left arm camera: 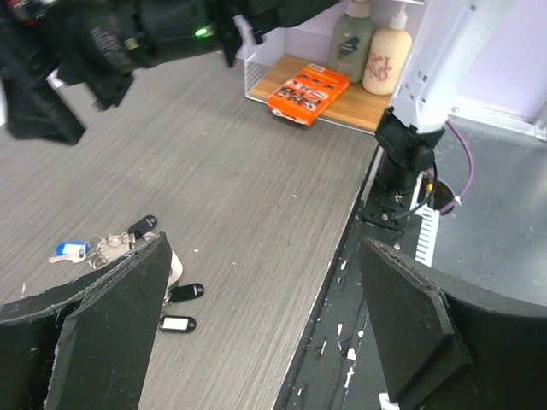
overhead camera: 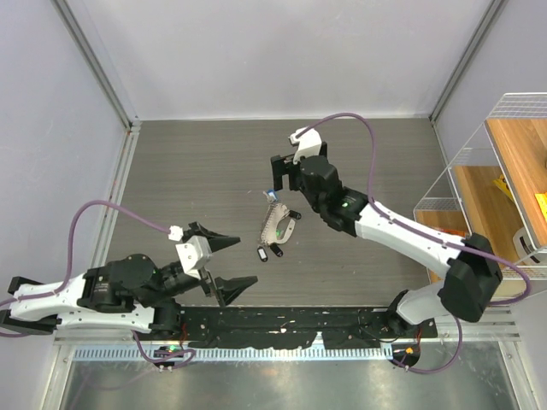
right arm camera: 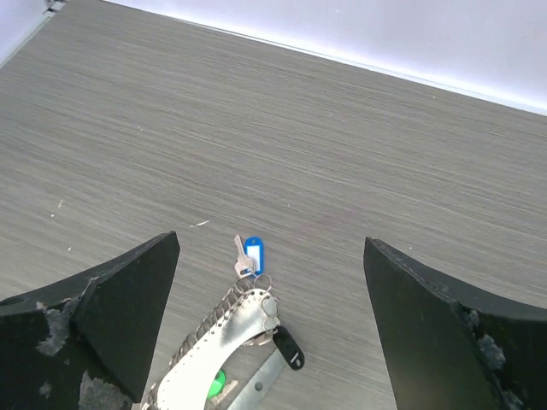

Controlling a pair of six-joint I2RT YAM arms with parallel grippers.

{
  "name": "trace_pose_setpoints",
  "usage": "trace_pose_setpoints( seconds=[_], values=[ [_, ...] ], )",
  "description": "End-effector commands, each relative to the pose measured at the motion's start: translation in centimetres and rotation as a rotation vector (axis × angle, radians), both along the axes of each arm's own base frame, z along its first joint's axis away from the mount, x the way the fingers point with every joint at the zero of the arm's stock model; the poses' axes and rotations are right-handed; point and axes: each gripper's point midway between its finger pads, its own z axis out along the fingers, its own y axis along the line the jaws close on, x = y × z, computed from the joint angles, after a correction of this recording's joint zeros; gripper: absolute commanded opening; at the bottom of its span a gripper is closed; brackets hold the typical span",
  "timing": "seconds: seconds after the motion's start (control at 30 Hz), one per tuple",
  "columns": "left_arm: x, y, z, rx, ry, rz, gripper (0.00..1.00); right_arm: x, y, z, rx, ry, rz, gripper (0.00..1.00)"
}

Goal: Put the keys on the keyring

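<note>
The keyring (overhead camera: 275,224) is a curved white piece edged with several small rings, lying mid-table; it also shows in the right wrist view (right arm camera: 214,342). A blue-headed key (right arm camera: 253,254) lies at its far end, a black one (right arm camera: 288,346) beside it, and a green one (right arm camera: 217,383) partly under it. Two black keys (overhead camera: 270,252) lie loose just near of it and also show in the left wrist view (left arm camera: 181,307). My right gripper (right arm camera: 272,246) is open and empty, hovering over the keyring. My left gripper (overhead camera: 244,260) is open and empty, left of the keys.
A wire-walled wooden shelf (overhead camera: 479,171) stands at the right, holding an orange packet (left arm camera: 308,92) and two bottles (left arm camera: 369,47). A black rail (overhead camera: 282,323) runs along the table's near edge.
</note>
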Motion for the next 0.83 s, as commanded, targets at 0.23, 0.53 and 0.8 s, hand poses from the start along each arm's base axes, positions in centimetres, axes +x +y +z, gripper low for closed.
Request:
trace_pose_setpoints(
  seconds=[0.23, 0.53, 0.8],
  values=[
    [3.8, 2.9, 3.5, -0.001, -0.105, 0.223, 1.00, -4.5, -6.6, 5.3, 0.035, 0.024, -0.122, 0.95],
    [4.4, 3.2, 6.2, -0.036, -0.145, 0.261, 1.00, -6.8, -10.9, 8.0, 0.046, -0.002, -0.232, 0.96],
    [4.3, 3.0, 7.2, -0.038, -0.165, 0.247, 1.00, -7.7, -12.3, 8.6, -0.011, -0.017, -0.258, 0.95]
  ],
)
